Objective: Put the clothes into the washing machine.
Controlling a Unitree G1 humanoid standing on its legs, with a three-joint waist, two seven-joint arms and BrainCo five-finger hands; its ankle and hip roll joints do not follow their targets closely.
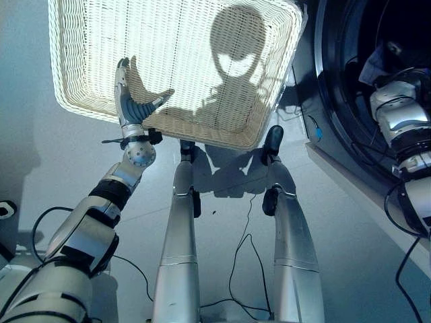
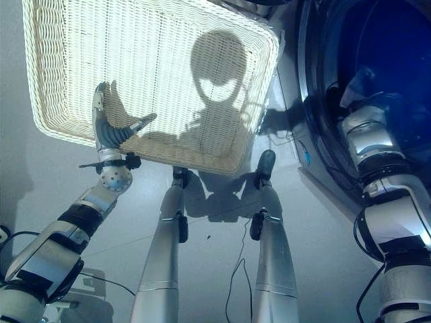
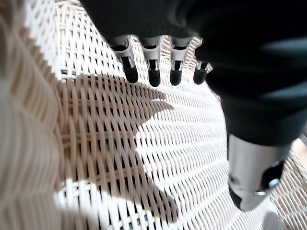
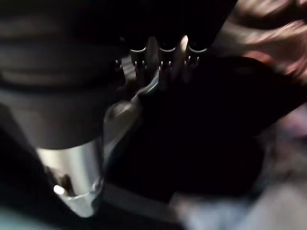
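dark clothes [image 4: 206, 139] in washing machine [image 2: 323, 101] | right hand [image 4: 163, 62] on them

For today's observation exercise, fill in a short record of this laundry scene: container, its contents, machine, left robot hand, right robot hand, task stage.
container: white wicker basket on the floor
contents: no clothes visible on its woven bottom
machine: washing machine beside the basket, door opening dark
left robot hand: inside the basket at its near rim, fingers straight, holding nothing
right robot hand: reached into the drum; fingers spread, dark cloth dimly visible by them
task stage: basket looks emptied; the right arm is at the machine
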